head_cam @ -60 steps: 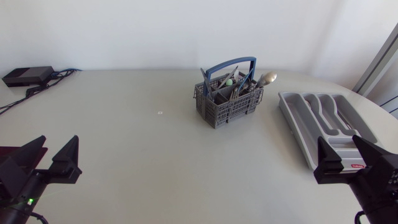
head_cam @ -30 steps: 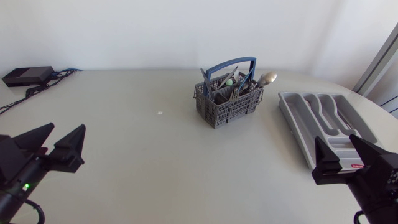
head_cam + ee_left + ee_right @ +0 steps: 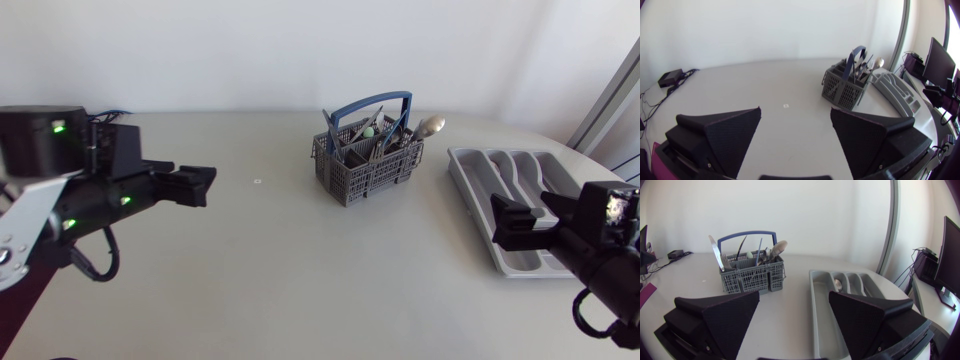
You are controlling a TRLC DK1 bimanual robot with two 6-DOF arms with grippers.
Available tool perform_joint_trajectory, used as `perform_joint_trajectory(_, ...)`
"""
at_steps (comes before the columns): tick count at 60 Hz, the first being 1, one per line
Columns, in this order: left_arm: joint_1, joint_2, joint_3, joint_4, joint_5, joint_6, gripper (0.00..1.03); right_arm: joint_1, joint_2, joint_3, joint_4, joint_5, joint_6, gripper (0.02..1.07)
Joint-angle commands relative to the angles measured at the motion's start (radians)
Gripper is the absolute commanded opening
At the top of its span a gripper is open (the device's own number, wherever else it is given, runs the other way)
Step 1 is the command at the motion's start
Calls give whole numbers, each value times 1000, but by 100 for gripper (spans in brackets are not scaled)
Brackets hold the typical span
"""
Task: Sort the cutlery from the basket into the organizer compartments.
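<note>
Left gripper [image 3: 795,111]: jaws apart, over worktop [image 3: 260,250], well apart from basket [image 3: 365,178]. Right gripper [image 3: 794,296]: jaws apart, organizer [image 3: 462,172] just ahead. Cutlery [image 3: 428,126] upright in basket.

Overhead, the pieces in the basket [image 3: 365,178] are too small for me to tell apart, and the mesh walls hide their lower ends. My right gripper [image 3: 498,223] covers the organizer [image 3: 462,178] near corner. Right wrist view shows a pale item [image 3: 838,284] in one compartment, can't identify it. Tiny mark [image 3: 257,181] on the table [image 3: 260,270] is unreadable. Left arm [image 3: 90,195] and right arm [image 3: 600,255] are cut off by the edges.
</note>
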Motion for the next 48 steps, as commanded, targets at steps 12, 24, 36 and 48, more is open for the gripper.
perform_joint_trajectory(12,-68,426,340,-180,-7,258,96,53,282,199,-171,-53,3,102)
perform_joint_trajectory(24,-91,638,536,-240,85,270,96,96,431,310,-235,-65,-55,102)
perform_joint_trajectory(36,-141,762,644,-160,162,278,96,84,578,388,-241,-164,-55,102)
perform_joint_trajectory(48,-160,885,759,-93,180,271,91,85,653,396,-202,-182,-61,102)
